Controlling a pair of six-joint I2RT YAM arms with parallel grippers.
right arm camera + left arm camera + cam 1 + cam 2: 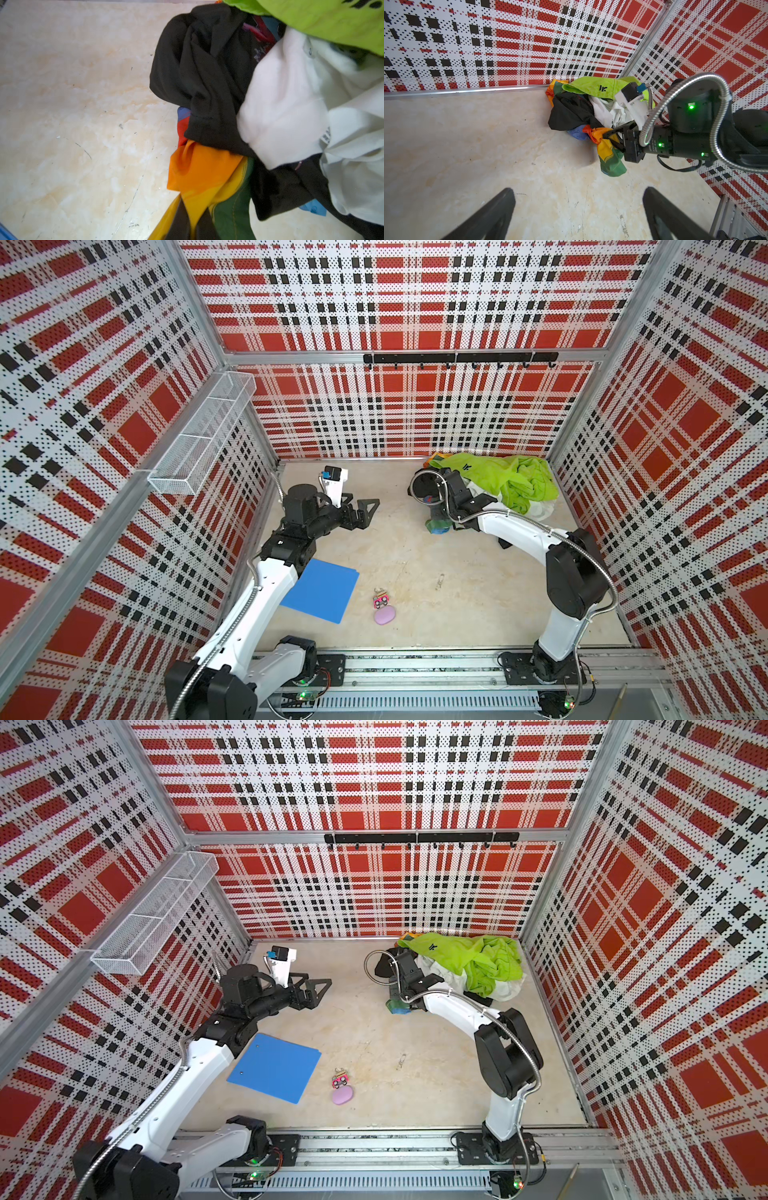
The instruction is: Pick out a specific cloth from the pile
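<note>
So the pile (513,485), a heap of mixed garments with lime-green on top and white and black underneath, sits bunched into the back corner of the beige marbled floor (415,564). The cloth (609,154), that thin shiny fabric in rainbow panels of blue, red, orange, yellow and green, is mostly buried in the pile. One twisted end pokes out from under the black garment (199,68) on the pile's open-floor side, and in both top views it shows as a green-blue lump right at the pile's edge (437,526). A bit more orange and green peeks out on the pile's wall side (556,89).

The right gripper (607,135) is down at that same edge of the pile with its jaws pinched tight on the twisted end. The right wrist view shows the orange and yellow folds (199,172) running down between the dark fingers (180,222), and the white garment (286,104) is bulging just beside them.

The left gripper (578,190) is well away from the pile, out over bare floor on the side the cloth pokes toward, with its jaws spread wide and nothing in them.

Other bits, all well apart from the pile: a flat blue plastic folder (322,593), a small pink toy (381,600), and touching the toy a lilac oval thing (385,615). I can't tell what that last one is.
</note>
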